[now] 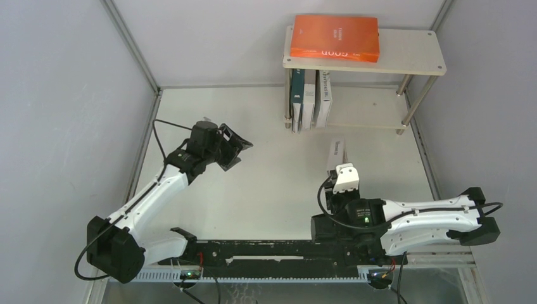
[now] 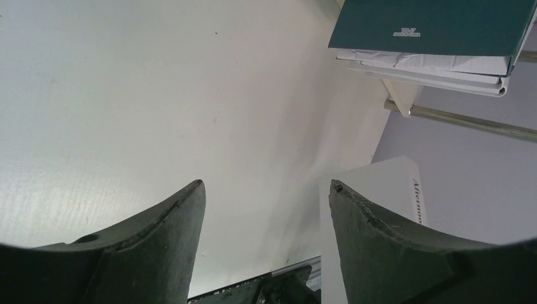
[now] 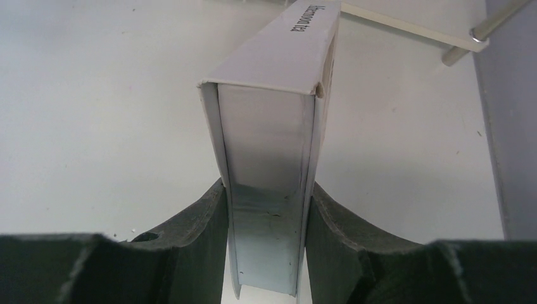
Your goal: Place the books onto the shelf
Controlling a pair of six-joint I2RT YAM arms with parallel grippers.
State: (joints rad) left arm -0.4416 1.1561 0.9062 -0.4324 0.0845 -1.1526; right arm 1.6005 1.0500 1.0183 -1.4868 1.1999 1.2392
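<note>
Where grey walls [image 1: 63, 95] corner it, white tabletop [image 1: 272, 180], beige shelf [image 1: 411, 54]

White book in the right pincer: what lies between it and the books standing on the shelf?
Nothing: the top view shows only bare table between the white book, clamped in the right pincer, and the three standing books.

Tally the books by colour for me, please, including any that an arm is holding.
Orange book: 1, lying flat on top of the shelf.
Dark teal book: 1, standing on the lower level.
White books: 3, two standing beside the teal one, one held in the right gripper.
Total: 5
</note>
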